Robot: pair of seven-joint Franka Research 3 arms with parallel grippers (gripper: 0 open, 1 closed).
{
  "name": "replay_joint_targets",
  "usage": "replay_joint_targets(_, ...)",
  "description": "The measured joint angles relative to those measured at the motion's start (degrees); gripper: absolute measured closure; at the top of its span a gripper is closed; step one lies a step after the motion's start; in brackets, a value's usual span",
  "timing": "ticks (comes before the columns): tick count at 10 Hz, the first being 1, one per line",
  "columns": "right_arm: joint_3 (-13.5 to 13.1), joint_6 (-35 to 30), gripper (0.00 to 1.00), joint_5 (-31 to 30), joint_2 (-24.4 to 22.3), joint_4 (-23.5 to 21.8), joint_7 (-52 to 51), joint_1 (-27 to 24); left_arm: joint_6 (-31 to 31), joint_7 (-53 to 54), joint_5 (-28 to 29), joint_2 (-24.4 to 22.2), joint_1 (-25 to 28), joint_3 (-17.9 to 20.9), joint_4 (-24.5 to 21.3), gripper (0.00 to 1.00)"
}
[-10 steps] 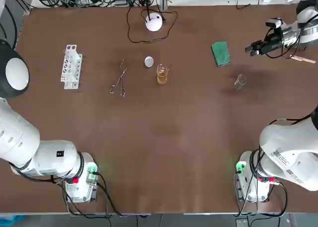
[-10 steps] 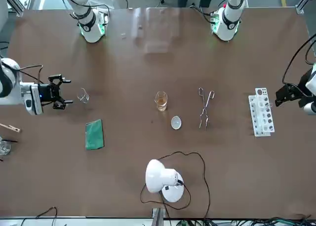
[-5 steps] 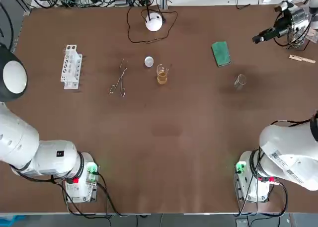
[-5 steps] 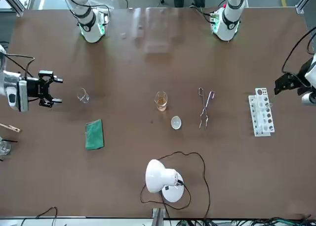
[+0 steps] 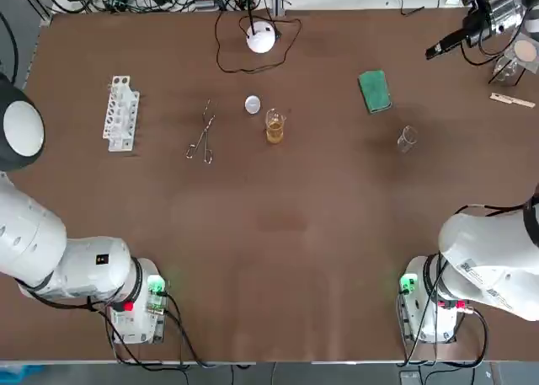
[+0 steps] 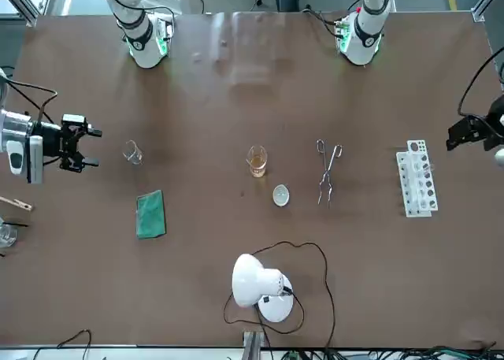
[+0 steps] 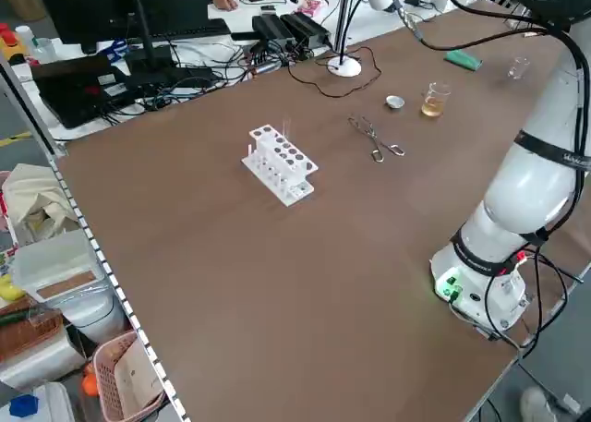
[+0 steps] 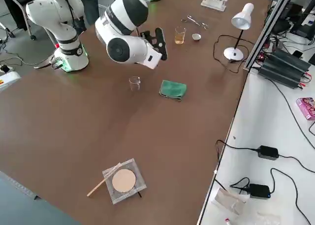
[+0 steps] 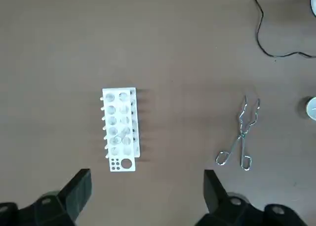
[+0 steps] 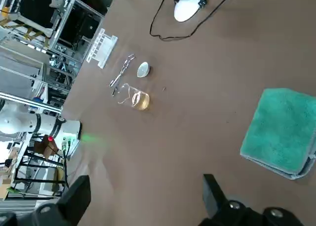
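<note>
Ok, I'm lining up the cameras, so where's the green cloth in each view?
Top: green cloth upper right.
Front: green cloth lower left.
Left side: green cloth top right.
Right side: green cloth near centre.
Left wrist: not in it.
Right wrist: green cloth nearest the camera.
Shared landmark: beaker of amber liquid, except left wrist.

R gripper [image 6: 89, 146] mid-left edge of front view, fingers apart; L gripper [image 6: 459, 133] mid-right edge, fingers apart.
</note>
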Motion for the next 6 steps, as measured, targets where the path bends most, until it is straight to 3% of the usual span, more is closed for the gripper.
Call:
replay_joint_targets(2, -0.31, 0.0, 0.0, -1.48, -1.27, 1.28, 5.68, 2.77, 0.01, -0.05, 0.0, -0.1, 0.29, 0.03, 1.02, 0.0)
replay_joint_targets(3, -2.99, 0.4, 0.0, -2.35, -2.12, 1.4, 8.1, 6.86, 0.0, -0.02, 0.0, -0.13, 0.61, 0.03, 1.21, 0.0)
replay_joint_targets(5, -17.96, 1.46, 0.0, -4.94, -3.6, 1.87, 13.88, 22.91, -0.02, 0.06, 0.0, -0.15, 2.2, 0.08, 1.27, 0.0)
replay_joint_targets(6, -21.99, 1.55, 0.0, -7.31, -4.05, 2.91, 18.21, 27.68, -0.05, 0.25, 0.0, -0.14, 2.85, 0.07, 1.27, 0.0)
